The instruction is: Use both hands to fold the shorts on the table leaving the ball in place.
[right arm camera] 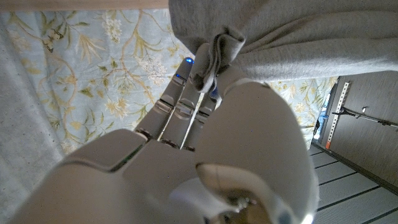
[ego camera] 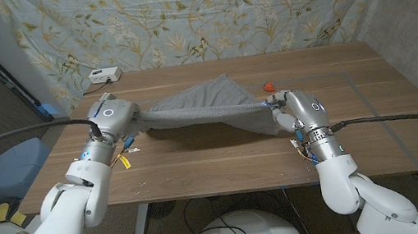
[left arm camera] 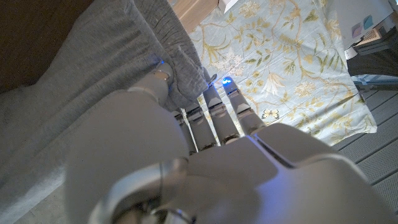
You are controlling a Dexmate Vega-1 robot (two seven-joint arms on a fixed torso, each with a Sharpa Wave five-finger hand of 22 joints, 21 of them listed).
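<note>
Grey shorts (ego camera: 204, 109) stretched crosswise over bench (ego camera: 199, 164), long axis left-right. Left hand (ego camera: 114, 117) grips one end, right hand (ego camera: 284, 108) pinches other. Red ball (ego camera: 268, 86) just behind right hand.

**Nothing legible**

I can read no text, label, brand, number or sign in any of my views. The small white box (ego camera: 102, 76) at the upper left of the head view, on the table (ego camera: 199, 164), is too small for any marking to be read. The patterned cloth backdrop (ego camera: 201, 10) behind carries only flowers, leaves and butterflies.
</note>
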